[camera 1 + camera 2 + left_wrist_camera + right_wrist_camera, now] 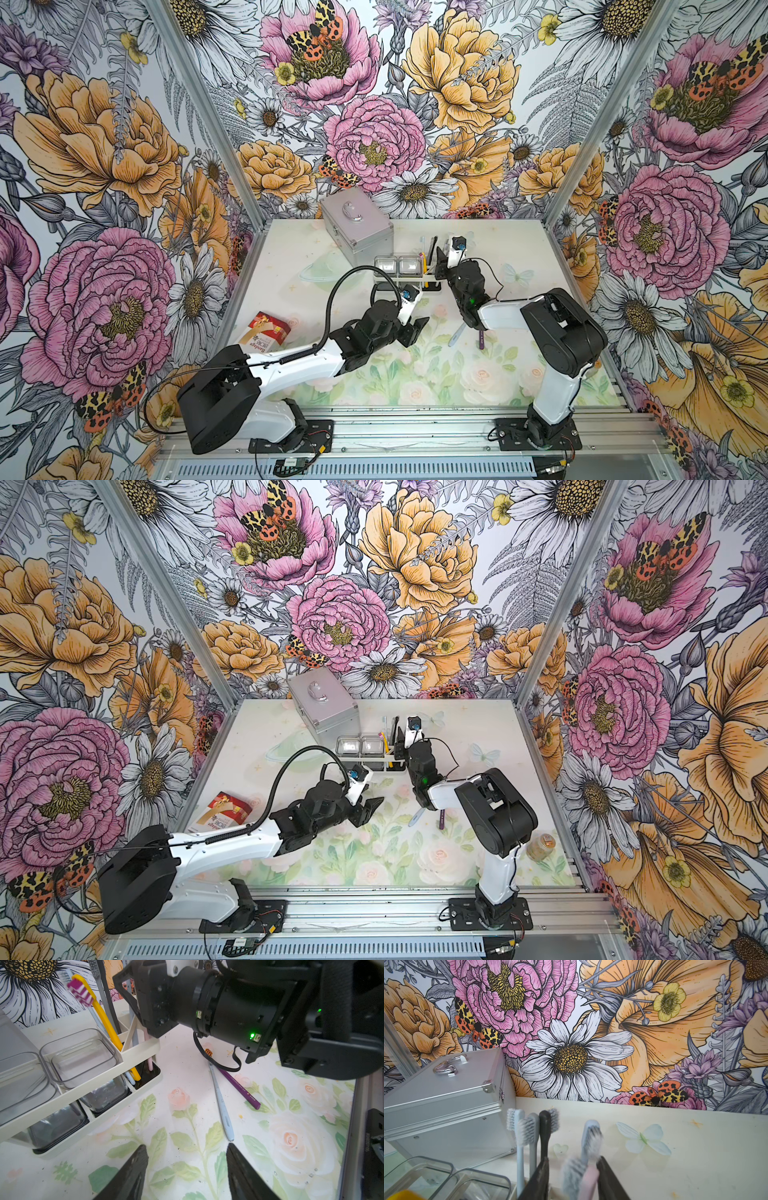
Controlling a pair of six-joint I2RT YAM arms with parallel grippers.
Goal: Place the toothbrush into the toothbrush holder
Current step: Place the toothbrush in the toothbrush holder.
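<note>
Jaws of the right gripper stand apart over the end compartment of the toothbrush holder, which sits near the far edge of the table, about at its middle. Between them a pink toothbrush stands head up and blurred. A gap shows beside it, so it seems free, not clamped, and its handle goes down into that compartment.

Jaws of the left gripper are apart too, with nothing between them. 2 more brushes lie flat near the middle of the table: a light-blue toothbrush and a purple toothbrush, which meet near their head ends under the right arm's wrist. The light-blue one lies straight ahead of the left jaws, and its long axis runs away from them, with the handle tip just beyond the fingertips. The left gripper is the nearer to it. Probably these jaws need only go forward and down to close across the thin handle.
</note>
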